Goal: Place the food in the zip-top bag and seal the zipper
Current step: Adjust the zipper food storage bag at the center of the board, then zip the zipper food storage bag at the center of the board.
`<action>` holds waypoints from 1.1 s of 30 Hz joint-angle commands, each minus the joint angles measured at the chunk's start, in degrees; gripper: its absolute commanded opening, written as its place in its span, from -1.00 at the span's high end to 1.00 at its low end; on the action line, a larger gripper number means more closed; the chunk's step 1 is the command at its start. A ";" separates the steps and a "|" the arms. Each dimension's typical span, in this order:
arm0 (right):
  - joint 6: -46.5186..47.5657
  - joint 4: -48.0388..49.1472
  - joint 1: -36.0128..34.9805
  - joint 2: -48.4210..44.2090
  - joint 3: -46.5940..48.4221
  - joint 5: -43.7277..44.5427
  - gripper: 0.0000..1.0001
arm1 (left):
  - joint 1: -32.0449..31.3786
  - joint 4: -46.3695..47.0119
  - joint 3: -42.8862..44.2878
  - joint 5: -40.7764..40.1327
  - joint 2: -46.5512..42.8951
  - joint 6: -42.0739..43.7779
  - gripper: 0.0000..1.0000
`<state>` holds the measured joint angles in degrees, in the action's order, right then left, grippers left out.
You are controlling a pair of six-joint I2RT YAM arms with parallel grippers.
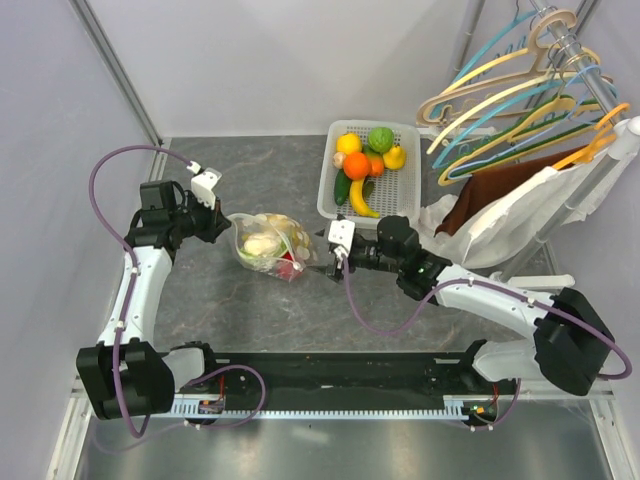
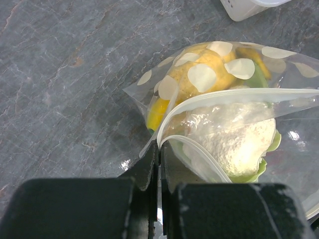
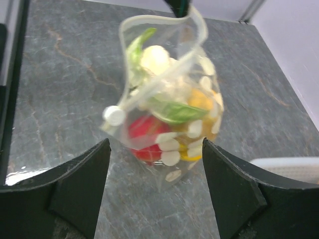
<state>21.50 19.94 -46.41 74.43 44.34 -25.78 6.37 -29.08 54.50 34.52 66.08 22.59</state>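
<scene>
The clear dotted zip-top bag (image 1: 268,243) lies on the grey table between the arms, holding a pale cauliflower piece (image 2: 234,142), a yellow fruit (image 2: 199,79) and a red fruit (image 3: 144,137). Its mouth gapes open. My left gripper (image 1: 222,222) is shut on the bag's zipper edge (image 2: 167,130) at the left corner. My right gripper (image 1: 325,250) is open and empty just right of the bag, its fingers (image 3: 84,179) either side of the bag's near end. The white slider tab (image 3: 114,116) sits on the zipper at that end. More food (image 1: 362,165) lies in the white basket (image 1: 402,186).
The white slotted basket stands at the back right of the bag. Coloured hangers (image 1: 520,95) on a rail and a brown and white garment (image 1: 500,210) fill the right side. Grey walls close in left and back.
</scene>
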 commanded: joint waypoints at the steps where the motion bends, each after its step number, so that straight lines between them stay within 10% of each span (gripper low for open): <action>1: 4.52 3.17 -4.29 -0.34 -1.79 -0.24 -0.63 | 0.31 0.08 2.63 0.28 -0.25 -1.58 0.96; 23: 3.11 10.55 -7.64 10.12 2.95 13.48 -0.29 | 1.10 -0.01 1.66 0.98 -0.78 -1.06 0.96; 26: 2.06 11.26 -7.64 10.03 3.12 14.00 0.03 | 1.19 -0.10 1.40 0.98 -0.96 -1.14 0.96; 29: 2.23 10.56 -7.55 9.94 3.30 14.18 0.90 | 1.36 -0.19 1.31 1.07 -1.13 -1.32 0.96; 33: 2.94 9.94 -6.94 7.32 2.95 12.95 1.00 | 2.06 -0.98 1.75 1.60 -0.96 -1.06 0.96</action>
<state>24.45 27.68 -53.95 84.60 45.36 -12.10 7.46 -30.04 54.70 34.61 66.06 22.52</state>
